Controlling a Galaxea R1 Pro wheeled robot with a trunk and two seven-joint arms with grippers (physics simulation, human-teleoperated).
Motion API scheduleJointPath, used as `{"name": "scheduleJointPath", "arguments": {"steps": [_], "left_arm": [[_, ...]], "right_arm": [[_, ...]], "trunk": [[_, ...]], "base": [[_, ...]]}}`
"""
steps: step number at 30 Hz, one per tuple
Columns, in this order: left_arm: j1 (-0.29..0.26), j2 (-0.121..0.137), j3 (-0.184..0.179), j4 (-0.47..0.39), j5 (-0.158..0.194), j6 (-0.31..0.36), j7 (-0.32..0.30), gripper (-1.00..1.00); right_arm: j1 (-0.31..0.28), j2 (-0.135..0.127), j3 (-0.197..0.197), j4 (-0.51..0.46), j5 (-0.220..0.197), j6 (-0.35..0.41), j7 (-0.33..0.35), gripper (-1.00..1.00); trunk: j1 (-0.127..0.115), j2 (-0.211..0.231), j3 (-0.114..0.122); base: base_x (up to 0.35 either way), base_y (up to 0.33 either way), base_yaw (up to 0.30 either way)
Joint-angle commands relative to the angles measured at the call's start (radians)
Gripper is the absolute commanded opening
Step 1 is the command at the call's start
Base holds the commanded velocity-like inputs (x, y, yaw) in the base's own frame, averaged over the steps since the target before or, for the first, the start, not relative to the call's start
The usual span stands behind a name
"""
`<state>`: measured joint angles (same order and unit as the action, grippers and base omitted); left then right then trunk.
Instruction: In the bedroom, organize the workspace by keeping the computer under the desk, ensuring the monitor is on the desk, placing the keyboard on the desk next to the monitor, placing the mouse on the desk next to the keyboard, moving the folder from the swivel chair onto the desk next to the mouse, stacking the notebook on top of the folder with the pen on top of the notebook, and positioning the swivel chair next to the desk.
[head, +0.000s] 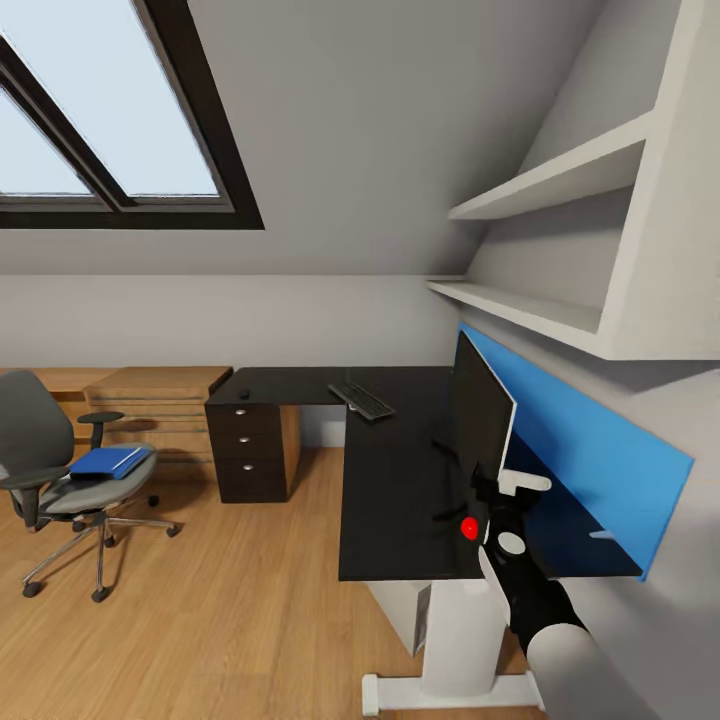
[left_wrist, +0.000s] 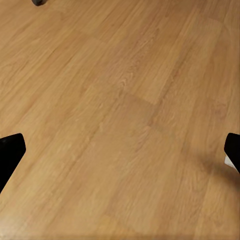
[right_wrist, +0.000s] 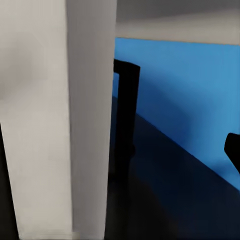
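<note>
1. The monitor (head: 482, 415) stands upright on the desk (head: 400, 500), seen almost edge-on from my head: black front, white back. In my right wrist view its white back (right_wrist: 55, 120) looms close, with the thin black neck (right_wrist: 126, 115) just beyond it.
2. My right gripper (head: 498, 490) sits at the monitor's rear lower edge, between the screen and the blue wall panel (head: 590, 440). One black fingertip (right_wrist: 233, 150) shows clear of the white back, so the fingers look spread, with nothing held.
3. My left gripper (left_wrist: 120, 150) faces bare wooden floor (left_wrist: 120, 100), its two black fingertips (left_wrist: 10, 150) set wide apart and empty.
4. The keyboard (head: 361, 400) lies on the desk near the inner corner, well away from my right gripper. A small dark thing, perhaps the mouse (head: 245, 394), rests above the drawer unit (head: 245, 450); too small to be sure.
5. The blue folder (head: 108, 461) lies on the seat of the swivel chair (head: 60, 470), well apart from the desk.
6. A light box (head: 405, 610) stands under the desk, likely the computer.
7. The room has a sloped ceiling with a skylight (head: 100, 130), white shelves (head: 560, 250) and a wooden chest of drawers (head: 150, 405).
</note>
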<state>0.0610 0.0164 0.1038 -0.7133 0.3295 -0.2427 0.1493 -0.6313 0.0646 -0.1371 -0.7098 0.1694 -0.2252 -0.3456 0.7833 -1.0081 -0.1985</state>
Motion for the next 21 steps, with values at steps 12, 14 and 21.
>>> {"name": "scheduleJointPath", "arguments": {"steps": [12, 14, 21], "left_arm": [[0.0, 0.001, -0.003, -0.001, 0.008, -0.002, 0.003, 1.0], [0.0, 0.001, -0.003, -0.001, 0.008, -0.002, 0.003, 1.0], [0.0, 0.001, -0.003, -0.002, 0.008, -0.001, 0.003, 1.0]], "right_arm": [[0.021, 0.005, -0.002, 0.01, 0.077, -0.005, 0.006, 1.0], [0.025, 0.005, -0.002, 0.01, 0.078, -0.005, 0.006, 1.0], [0.03, 0.006, -0.001, 0.009, 0.079, -0.006, 0.007, 1.0]], "trunk": [[0.0, -0.001, -0.001], [0.0, -0.001, -0.001], [0.0, -0.001, -0.001]], "base": [[-0.073, -0.052, 0.0], [-0.051, -0.039, 0.0], [-0.014, -0.01, 0.0]]}}
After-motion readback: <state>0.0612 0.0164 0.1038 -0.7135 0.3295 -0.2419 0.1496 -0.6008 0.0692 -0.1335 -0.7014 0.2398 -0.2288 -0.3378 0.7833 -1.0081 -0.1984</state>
